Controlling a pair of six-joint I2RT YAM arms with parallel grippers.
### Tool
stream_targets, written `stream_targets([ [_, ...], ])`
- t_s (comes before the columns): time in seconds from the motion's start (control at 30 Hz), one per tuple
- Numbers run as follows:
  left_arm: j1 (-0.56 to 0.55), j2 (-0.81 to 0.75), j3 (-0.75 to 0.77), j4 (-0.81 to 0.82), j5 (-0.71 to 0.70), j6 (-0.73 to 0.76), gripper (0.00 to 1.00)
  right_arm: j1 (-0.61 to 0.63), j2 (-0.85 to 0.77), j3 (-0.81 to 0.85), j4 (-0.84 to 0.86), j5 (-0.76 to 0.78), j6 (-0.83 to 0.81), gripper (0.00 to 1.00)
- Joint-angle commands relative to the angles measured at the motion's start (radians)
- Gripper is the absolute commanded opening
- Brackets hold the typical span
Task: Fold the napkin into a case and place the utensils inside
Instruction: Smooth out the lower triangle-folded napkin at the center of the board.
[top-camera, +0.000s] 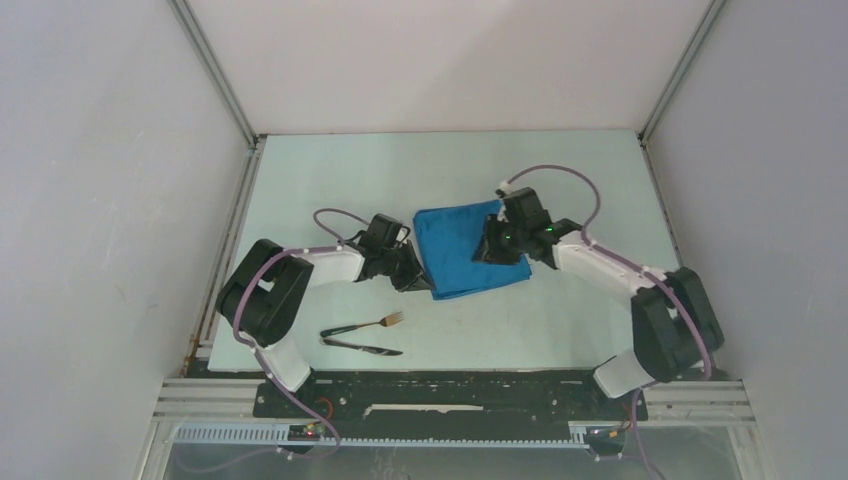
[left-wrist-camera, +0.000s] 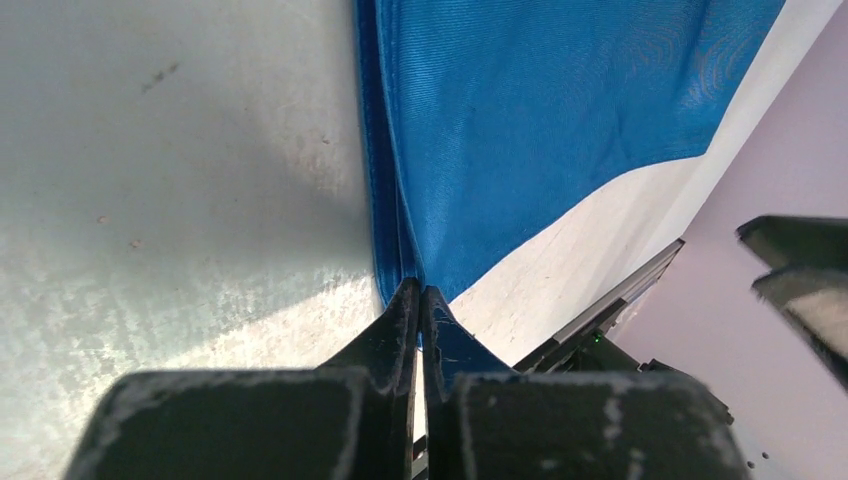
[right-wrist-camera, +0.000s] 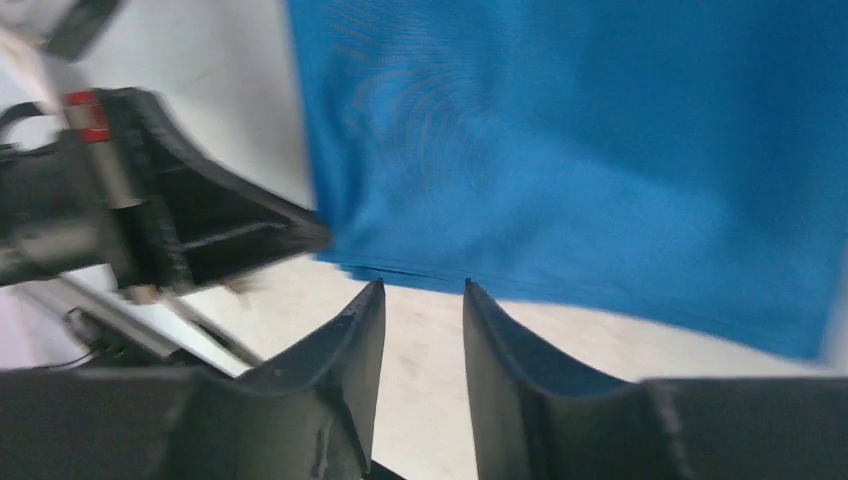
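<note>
The blue napkin (top-camera: 462, 250) lies folded into a broad rectangle in the middle of the table. My left gripper (top-camera: 418, 280) sits low at its near left corner, shut on the layered edge; in the left wrist view the cloth (left-wrist-camera: 540, 110) runs into the closed fingertips (left-wrist-camera: 421, 295). My right gripper (top-camera: 490, 252) hovers at the napkin's right side and is open. In the right wrist view bare table shows between its tips (right-wrist-camera: 424, 290), which reach just to the cloth's edge (right-wrist-camera: 600, 150). The fork (top-camera: 375, 323) and knife (top-camera: 360, 347) lie side by side near the front left.
White walls close in the table on the left, back and right, with metal posts (top-camera: 215, 70) at the back corners. A black rail (top-camera: 450, 395) runs along the near edge between the arm bases. The left gripper's body (right-wrist-camera: 200, 225) appears beside the right fingers.
</note>
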Motion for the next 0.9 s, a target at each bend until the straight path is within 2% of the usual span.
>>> stream_targets([
  [0.0,-0.008,-0.007,-0.008,0.025,0.026,-0.010,0.02,0.090,0.141,0.066,0.244,-0.167,0.177,0.38],
  [0.07,-0.008,-0.007,-0.005,0.025,0.034,-0.013,0.02,0.121,0.193,0.096,0.259,-0.177,0.203,0.33],
  [0.27,-0.008,-0.007,0.000,0.027,0.044,-0.013,0.02,0.214,0.207,0.066,0.223,-0.131,0.204,0.31],
  [0.43,-0.008,0.004,0.001,0.030,0.047,-0.013,0.02,0.259,0.134,-0.050,0.274,-0.066,0.226,0.14],
  [0.5,-0.008,0.006,0.003,0.031,0.050,-0.014,0.02,0.265,0.146,-0.074,0.312,-0.081,0.246,0.00],
  [0.7,-0.008,0.005,0.004,0.031,0.050,-0.014,0.02,0.307,0.180,-0.091,0.363,-0.005,0.260,0.00],
  [0.87,-0.008,0.004,0.005,0.031,0.050,-0.013,0.01,0.307,0.225,-0.100,0.384,-0.001,0.266,0.00],
])
